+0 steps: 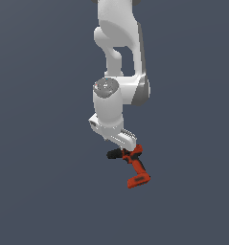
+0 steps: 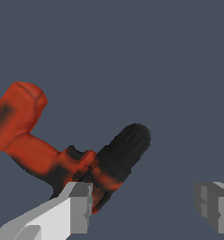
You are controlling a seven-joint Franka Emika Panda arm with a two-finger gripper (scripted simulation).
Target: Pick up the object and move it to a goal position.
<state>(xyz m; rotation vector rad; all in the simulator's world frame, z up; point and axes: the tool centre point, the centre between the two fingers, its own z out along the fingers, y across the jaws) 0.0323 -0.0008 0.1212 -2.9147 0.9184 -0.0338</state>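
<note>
Jaws apart beside slanted drill (image 2: 85, 164)

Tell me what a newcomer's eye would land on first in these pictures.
The red-orange drill stands out first, the only colour against a plain dark grey backdrop, lying just below the white arm near the middle of the exterior view. In the wrist view the end effector is spread wide, one finger beside the drill's body near its black chuck, the other well apart.
</note>
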